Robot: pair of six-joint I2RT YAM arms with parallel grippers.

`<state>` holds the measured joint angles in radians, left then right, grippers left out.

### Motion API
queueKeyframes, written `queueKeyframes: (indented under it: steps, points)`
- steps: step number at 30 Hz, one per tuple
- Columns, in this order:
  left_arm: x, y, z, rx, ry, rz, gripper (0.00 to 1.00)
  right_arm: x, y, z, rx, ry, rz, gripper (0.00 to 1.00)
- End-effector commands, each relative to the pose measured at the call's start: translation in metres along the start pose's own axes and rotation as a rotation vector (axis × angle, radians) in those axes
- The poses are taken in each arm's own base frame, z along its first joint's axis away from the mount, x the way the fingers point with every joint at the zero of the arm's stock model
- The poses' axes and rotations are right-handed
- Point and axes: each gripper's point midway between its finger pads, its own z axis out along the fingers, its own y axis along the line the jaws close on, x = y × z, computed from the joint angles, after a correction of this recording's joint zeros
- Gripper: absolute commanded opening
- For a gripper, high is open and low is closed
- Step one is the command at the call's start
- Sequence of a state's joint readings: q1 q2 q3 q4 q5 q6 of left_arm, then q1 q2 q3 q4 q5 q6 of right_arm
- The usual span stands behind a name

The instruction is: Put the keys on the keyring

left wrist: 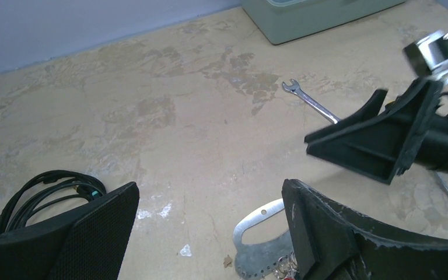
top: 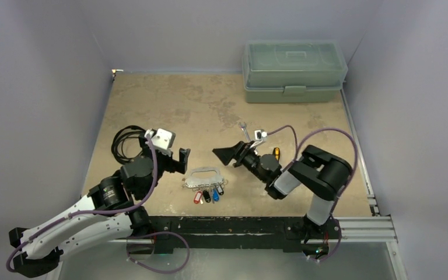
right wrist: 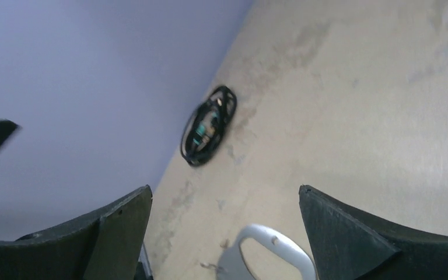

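The keyring (top: 204, 177), a flat grey D-shaped metal plate, lies on the table between the two arms. Several keys (top: 208, 195) with red, black and blue heads hang in a row off its near edge. My left gripper (top: 175, 156) hovers just left of the keyring, open and empty. In the left wrist view the left gripper (left wrist: 210, 204) has its right finger over part of the keyring (left wrist: 256, 248). My right gripper (top: 226, 155) hangs just right of the plate. The right wrist view shows the right gripper (right wrist: 224, 201) open, with the keyring's handle (right wrist: 268, 245) below and nothing held.
A green toolbox (top: 294, 70) stands at the back right. A coiled black cable (top: 125, 143) lies at the left behind the left arm. A silver wrench (top: 245, 131) and an orange-handled screwdriver (top: 276, 153) lie by the right arm. Grey walls enclose the table.
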<state>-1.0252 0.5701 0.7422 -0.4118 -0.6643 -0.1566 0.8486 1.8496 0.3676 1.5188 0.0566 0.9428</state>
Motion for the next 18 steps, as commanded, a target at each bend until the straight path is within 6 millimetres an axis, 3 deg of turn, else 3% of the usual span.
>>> queueKeyframes:
  steps: [1,5,9,15,18]
  points:
    - [-0.006,0.001,0.001,-0.005,-0.024,-0.030,0.92,-0.063,0.040,0.008,-0.034,-0.140,-0.190,0.99]
    - [-0.005,0.003,0.001,-0.016,-0.022,-0.023,0.92,-0.102,0.054,0.004,0.082,-0.178,-0.345,0.99]
    - [0.001,0.009,0.004,-0.055,-0.016,-0.008,0.94,-0.140,0.057,-0.020,0.226,-0.241,-0.459,0.99]
    - [0.027,0.009,0.020,-0.107,0.067,0.093,0.96,-0.211,0.050,-0.086,0.522,-0.437,-0.573,0.99]
    - [0.037,0.018,0.028,-0.197,0.102,0.098,0.96,-0.228,0.049,-0.118,0.596,-0.488,-0.600,0.99]
